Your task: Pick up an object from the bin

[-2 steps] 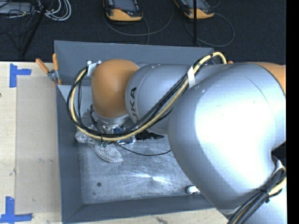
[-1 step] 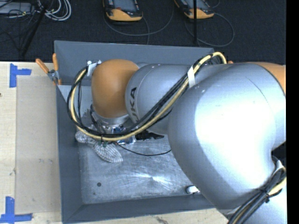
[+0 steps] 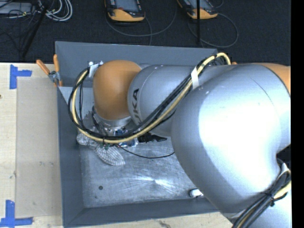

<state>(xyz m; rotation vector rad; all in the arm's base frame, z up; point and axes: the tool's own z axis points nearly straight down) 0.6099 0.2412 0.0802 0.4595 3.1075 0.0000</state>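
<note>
— Where are we working now?
— We are reaching the arm (image 3: 228,127) in over the bin (image 3: 71,184) from its right edge and pointing the wrist straight down. The gripper (image 3: 111,134) is hanging low by the left wall, since the things are lying flat on the floor
— Are we pinching anything?
— We are not able to tell. Our orange cover (image 3: 114,89) and the cables (image 3: 75,103) are hiding whether the gripper is spread or pressed together
— What are we over?
— A clear mesh piece (image 3: 112,156) is lying just beside the gripper, toward the front edge. We are judging it the likely pick. A white bit (image 3: 194,193) is lying well apart, by the front wall
</note>
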